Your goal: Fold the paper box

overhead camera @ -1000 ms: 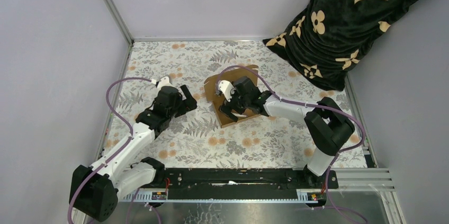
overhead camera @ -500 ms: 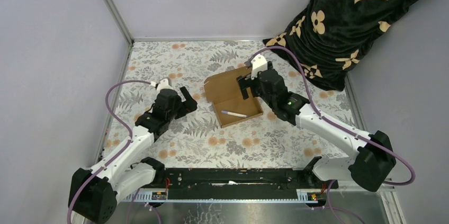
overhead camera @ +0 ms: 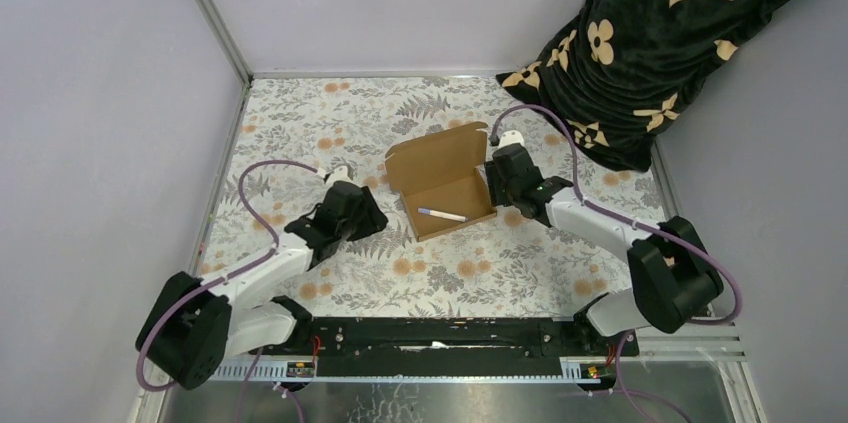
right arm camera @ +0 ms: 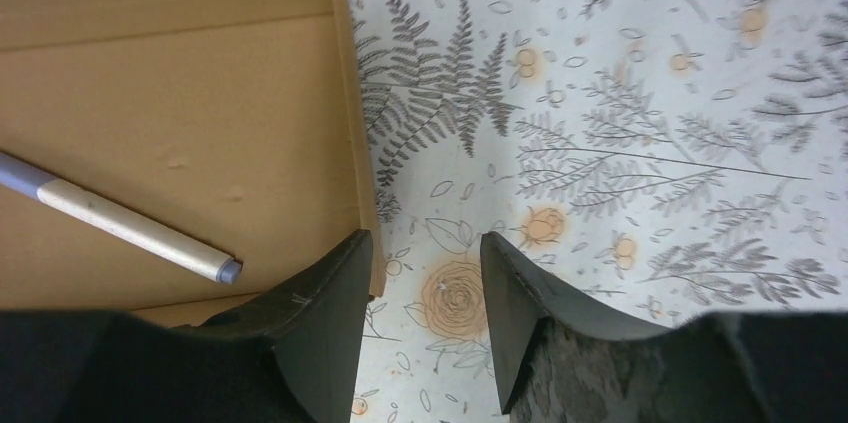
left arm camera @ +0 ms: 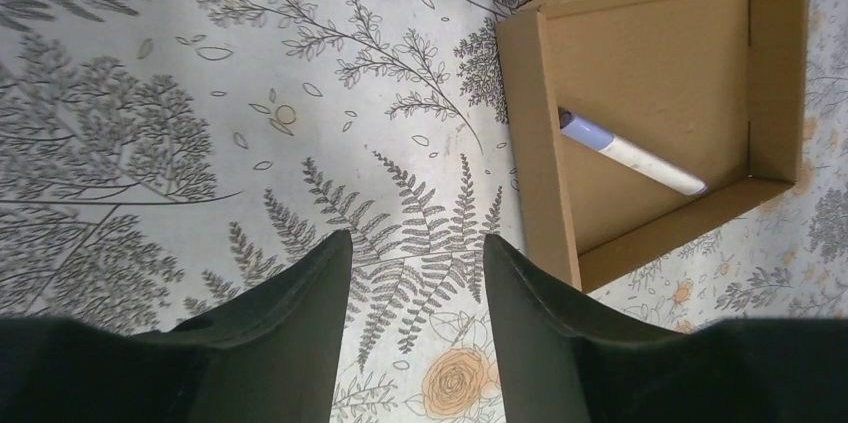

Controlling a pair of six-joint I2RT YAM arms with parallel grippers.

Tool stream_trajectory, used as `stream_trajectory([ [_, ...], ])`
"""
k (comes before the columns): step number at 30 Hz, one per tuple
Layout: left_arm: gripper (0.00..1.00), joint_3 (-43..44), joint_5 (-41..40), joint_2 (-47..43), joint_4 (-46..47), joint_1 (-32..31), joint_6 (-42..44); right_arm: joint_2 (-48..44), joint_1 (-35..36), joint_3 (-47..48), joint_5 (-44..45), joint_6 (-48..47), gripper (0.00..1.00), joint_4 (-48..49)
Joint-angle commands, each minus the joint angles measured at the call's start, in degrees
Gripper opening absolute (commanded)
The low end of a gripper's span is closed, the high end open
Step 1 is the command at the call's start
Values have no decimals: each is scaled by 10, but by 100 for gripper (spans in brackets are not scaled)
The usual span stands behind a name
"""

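The right arm has drawn back from the far right edge of the lid and now sits low beside the box; a moment before that it hung over the box and hid it. The left arm has dropped nearer its base, toward the box's near left corner.

The box (overhead camera: 440, 191) is a shallow brown cardboard tray in the middle of the flowered counter (overhead camera: 300, 123). Its lid (overhead camera: 438, 151) is open, leaning up and away at the far side. A white pen (overhead camera: 442, 214) lies loose on the tray floor.

The right claw (overhead camera: 503, 175) is just beside the right wall. In its wrist view the fingers stand apart with bare counter between them, gripping nothing, and one finger is very near the wall. The left claw (overhead camera: 362, 215) is near the tray but apart from it, also part open and empty.

Likely risks from here:
- The box looks light. A push on the lid from one side, with nothing bracing the other, could slide or spin it.
- The right finger by the wall could catch the edge and tip the tray.
- The pen could roll in a jolt and get trapped under the closing lid.
- A lid pressed down off-centre may crease rather than seat.
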Motion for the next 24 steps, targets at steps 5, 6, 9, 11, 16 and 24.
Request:
stream_trajectory([
  [5,56,25,5,105,114,-10,-16,75,-2,18,-48,0,51,62],
  [6,57,31,5,118,119,-10,-16,80,-2,18,-53,-1,51,80],
  [9,56,48,7,155,136,-10,-15,96,-2,23,-54,0,51,92],
  [11,56,61,9,180,146,-9,-14,105,-2,27,-58,3,50,96],
  [16,57,95,17,238,168,-9,-15,122,-3,38,-54,21,44,95],
  [24,56,152,22,326,192,-10,-13,129,-4,43,-46,62,40,96],
])
